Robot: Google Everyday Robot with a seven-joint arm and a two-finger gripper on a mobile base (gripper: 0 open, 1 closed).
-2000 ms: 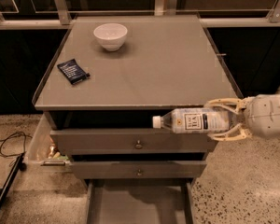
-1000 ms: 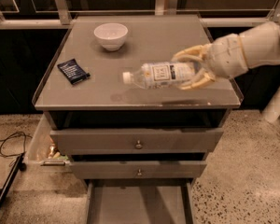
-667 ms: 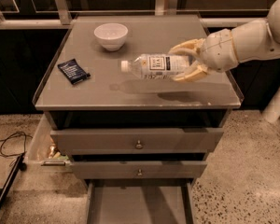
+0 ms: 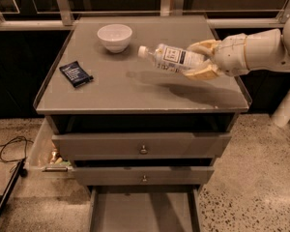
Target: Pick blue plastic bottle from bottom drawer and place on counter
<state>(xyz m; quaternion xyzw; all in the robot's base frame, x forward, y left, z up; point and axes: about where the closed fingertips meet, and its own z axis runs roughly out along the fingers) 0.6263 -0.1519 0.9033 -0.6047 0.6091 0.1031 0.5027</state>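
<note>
Over counter (image 4: 135, 88), fingers (image 4: 202, 73) clasping blue plastic bottle (image 4: 171, 58), speckled floor (image 4: 261, 178)

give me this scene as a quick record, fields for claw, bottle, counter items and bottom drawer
claw: right side, over the counter, shut on the blue plastic bottle
blue plastic bottle: roughly level, cap pointing left, raised off the counter, shadow beneath
on counter: white bowl at back, dark snack packet at left
bottom drawer: pulled open, flat grey inside showing
task state: bottle not yet set down

The print on the blue plastic bottle (image 4: 170, 57), held by the gripper (image 4: 201, 60) above the table (image 4: 135, 93)'s right side, cannot be read.
</note>
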